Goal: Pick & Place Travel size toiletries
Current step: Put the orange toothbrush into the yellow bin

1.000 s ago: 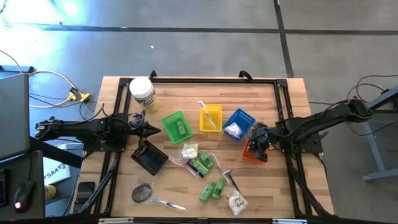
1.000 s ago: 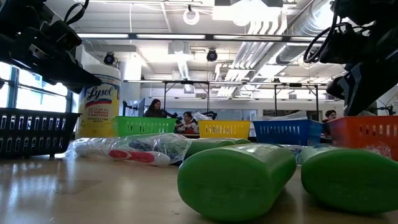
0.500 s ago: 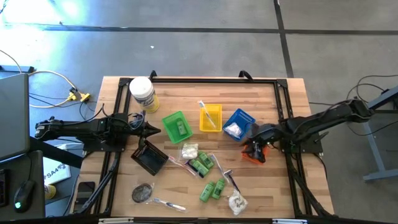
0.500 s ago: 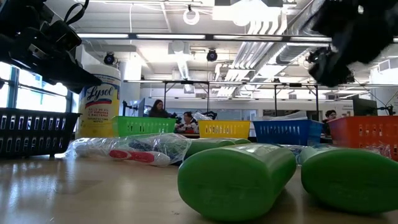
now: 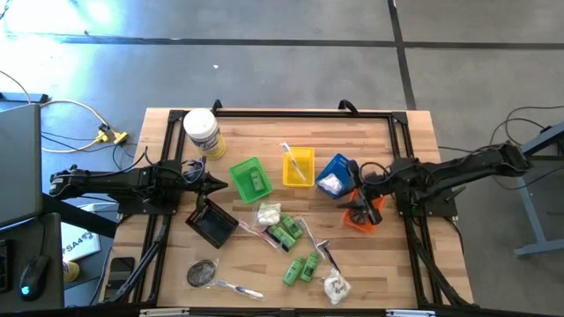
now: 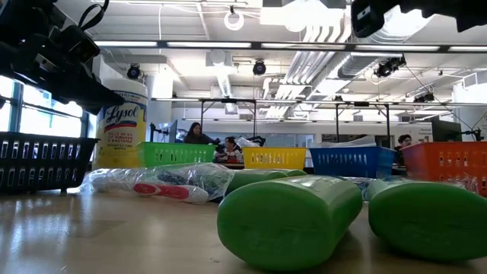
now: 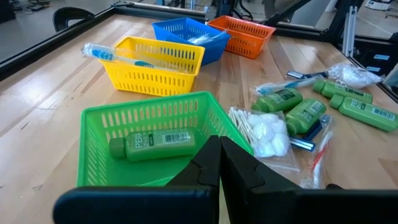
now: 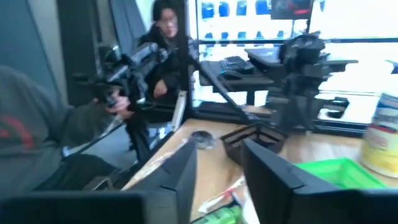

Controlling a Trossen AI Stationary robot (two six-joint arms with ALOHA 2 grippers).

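Note:
Travel size toiletries lie loose on the wooden table: green tubes, a cotton packet, a razor, a dark round sachet and a wrapped toothbrush. One green tube lies in the green tray. A toothbrush lies in the yellow tray and a white packet in the blue tray. My right gripper hovers open and empty, pointing level, above the orange tray. My left gripper waits shut beside the green tray.
A large white jar with a yellow label stands at the far left. A black tray sits near my left gripper. A black frame runs along the table's edges. People sit in the room beyond the table.
My right gripper has risen from just over the orange tray and tipped from pointing down to pointing level toward the table's left. In the low view it has climbed to the picture's top. No toiletry on the table has moved.

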